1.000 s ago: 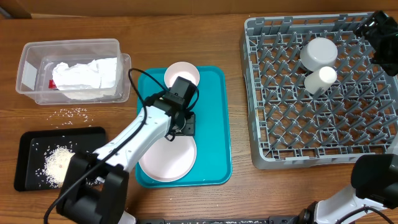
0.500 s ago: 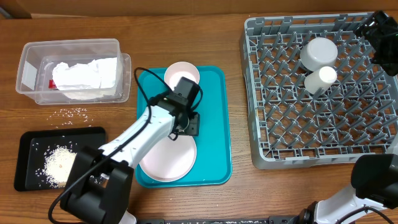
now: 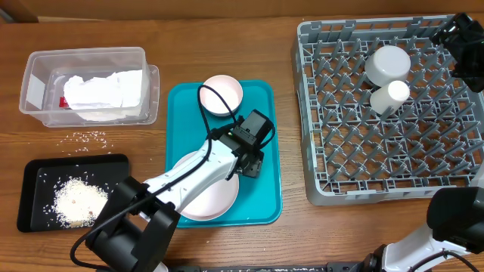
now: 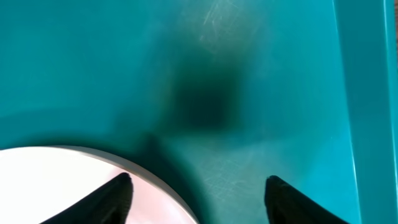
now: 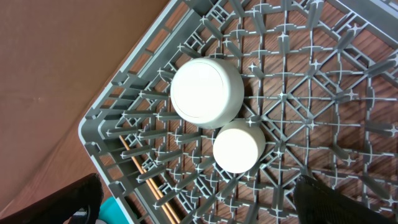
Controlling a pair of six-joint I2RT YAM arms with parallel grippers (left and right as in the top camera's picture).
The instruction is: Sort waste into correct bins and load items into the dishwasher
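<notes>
My left gripper is open and low over the teal tray, straddling the right rim of the large pink plate. In the left wrist view one finger is over the plate and the other over bare tray. The small pink dish lies at the tray's far end. The upturned bowl and whitish cup stand in the grey dish rack. My right gripper is open, high over the rack's far right corner. The napkin and red wrapper lie in the clear tub.
The black tray at front left holds a heap of rice. Loose rice grains lie on the wood between tub and black tray. The teal tray sits between the bins and the rack. The right wrist view shows bowl and cup.
My left gripper has moved right and toward the front, from beside the small pink dish to the right rim of the large plate. The right arm has not moved.
</notes>
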